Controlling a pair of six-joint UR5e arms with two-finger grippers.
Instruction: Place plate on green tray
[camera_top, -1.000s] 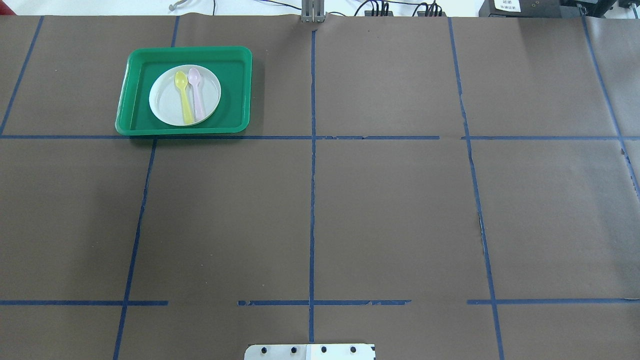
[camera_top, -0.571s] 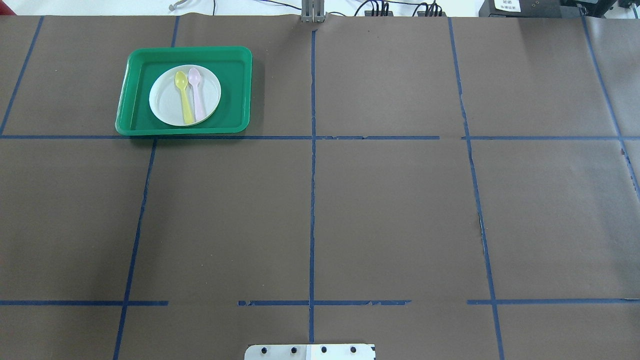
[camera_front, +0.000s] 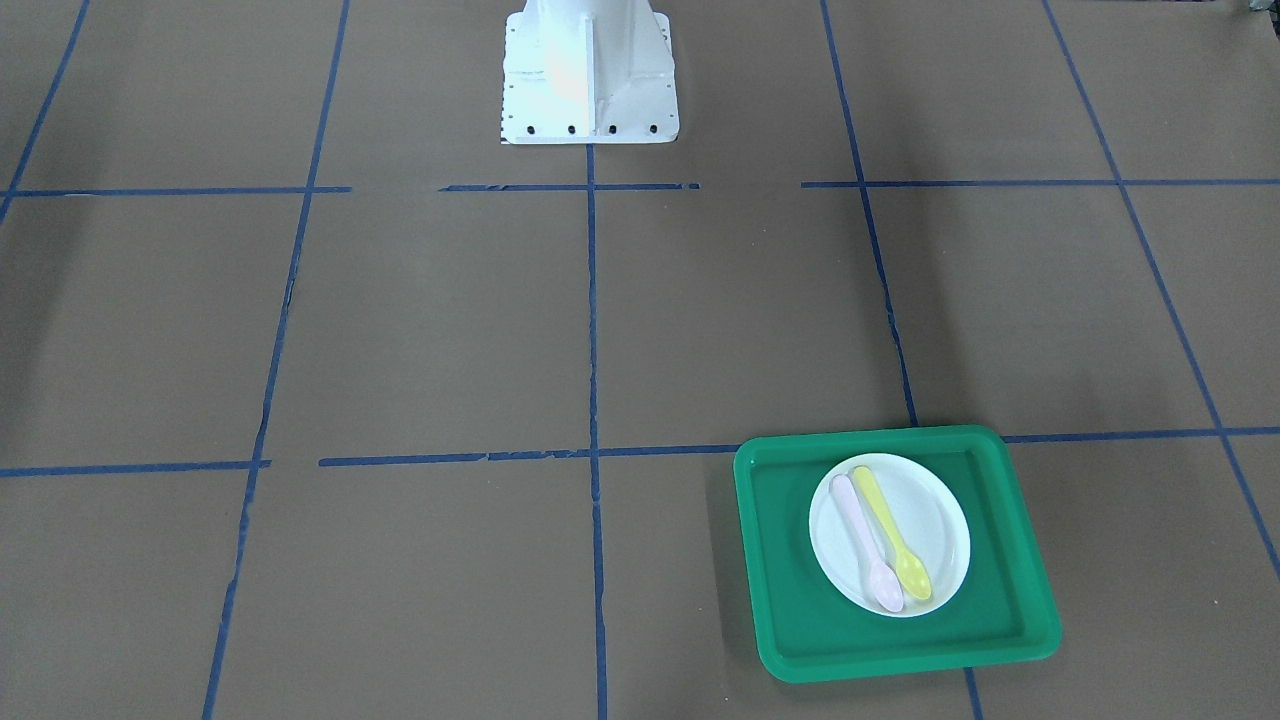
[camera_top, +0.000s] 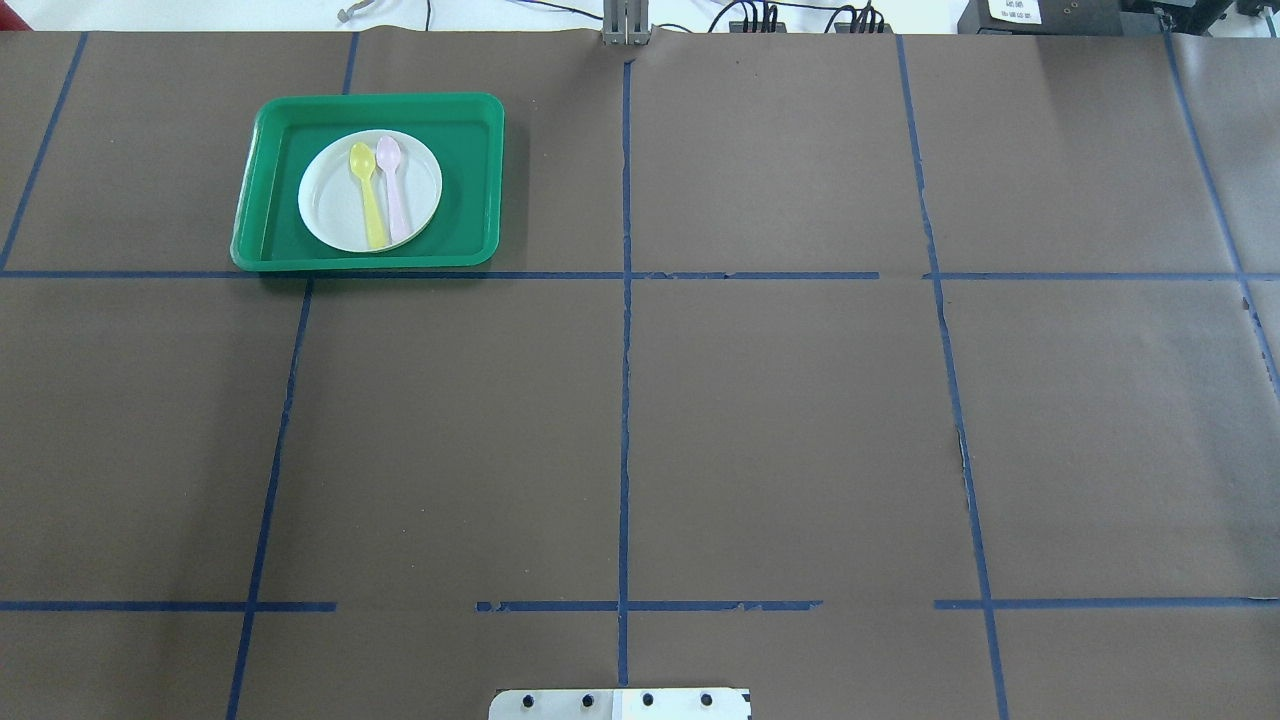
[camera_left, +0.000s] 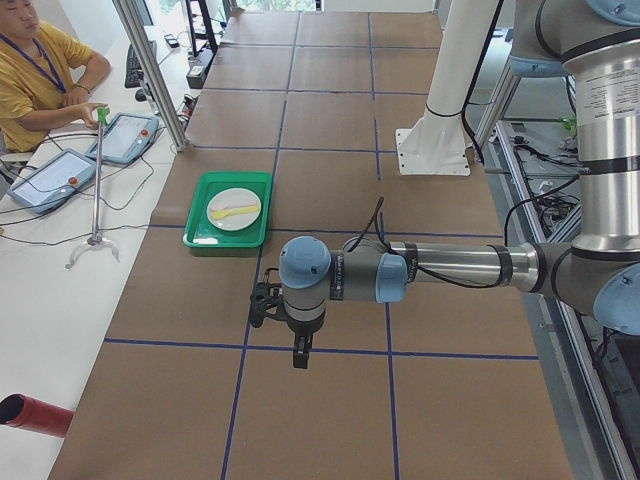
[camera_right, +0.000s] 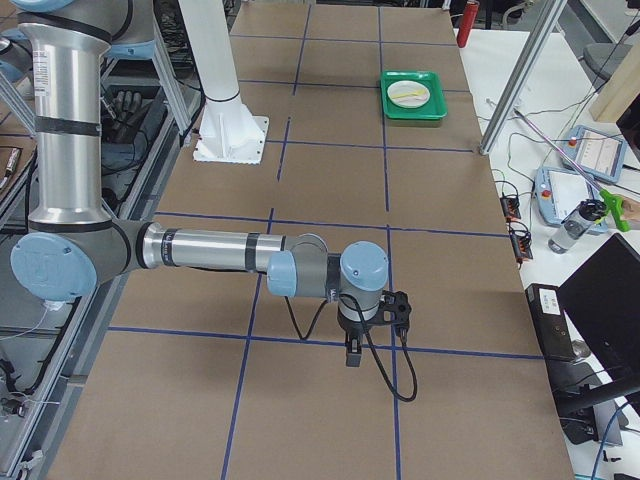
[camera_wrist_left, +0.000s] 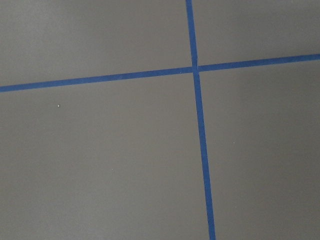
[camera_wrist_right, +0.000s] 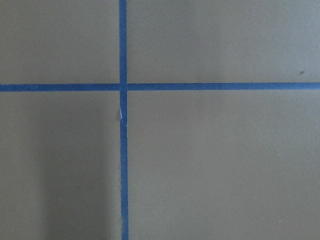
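nothing has shifted: the plate (camera_top: 328, 195) lies in the green tray (camera_top: 472, 180) (spoons (camera_top: 373, 212) on it), far from the left tool (camera_left: 266, 302) and right tool (camera_right: 398, 304); i cannot tell their opening. placing looks done.

Green tray (camera_top: 470, 180): glossy smooth plastic. Plate (camera_top: 330, 205): smooth white plastic. Table cover (camera_top: 780, 420): matt brown paper.

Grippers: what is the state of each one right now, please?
Left gripper: cannot be told, it shows only in a side view.
Right gripper: cannot be told, same reason.
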